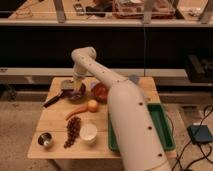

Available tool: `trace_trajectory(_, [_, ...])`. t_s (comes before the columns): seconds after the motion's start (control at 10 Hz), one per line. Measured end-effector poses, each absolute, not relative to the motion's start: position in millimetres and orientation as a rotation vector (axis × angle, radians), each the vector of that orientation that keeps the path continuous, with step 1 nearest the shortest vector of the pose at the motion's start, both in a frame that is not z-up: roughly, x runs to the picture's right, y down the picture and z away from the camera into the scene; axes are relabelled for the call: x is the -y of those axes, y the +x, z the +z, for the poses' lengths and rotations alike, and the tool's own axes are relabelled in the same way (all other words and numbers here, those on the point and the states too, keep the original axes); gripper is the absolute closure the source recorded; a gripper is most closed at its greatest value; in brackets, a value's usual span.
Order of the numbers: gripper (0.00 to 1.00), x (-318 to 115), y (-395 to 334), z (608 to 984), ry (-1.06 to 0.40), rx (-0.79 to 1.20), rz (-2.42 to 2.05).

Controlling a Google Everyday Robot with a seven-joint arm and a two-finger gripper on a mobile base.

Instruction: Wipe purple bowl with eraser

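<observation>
The white arm [125, 115] rises from the bottom right of the camera view as a thick, rounded column. It narrows as it climbs up and to the left (the widest segment fills much of the lower middle). At the top it bends through a rounded elbow joint [84, 54], and from there a shorter link drops almost straight down. The gripper [72, 86] hangs at the end of that link, pointing downward, low at the far left part of the arm's reach.
</observation>
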State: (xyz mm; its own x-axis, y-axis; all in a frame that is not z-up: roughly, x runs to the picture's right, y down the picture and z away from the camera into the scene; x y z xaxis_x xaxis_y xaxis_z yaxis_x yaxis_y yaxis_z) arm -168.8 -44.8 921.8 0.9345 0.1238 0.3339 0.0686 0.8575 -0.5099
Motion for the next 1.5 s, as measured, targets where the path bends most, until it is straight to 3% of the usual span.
trace_trajectory(0.4, [0.82, 27.7, -155.1, 897.2, -0.542, 0.338, 0.049])
trace_trajectory(0.7, [0.82, 50.2, -138.7, 892.2, -0.512, 0.265, 0.051])
trace_trajectory(1.5, [0.82, 75.6, -162.5, 936.1, -0.533, 0.246, 0.037])
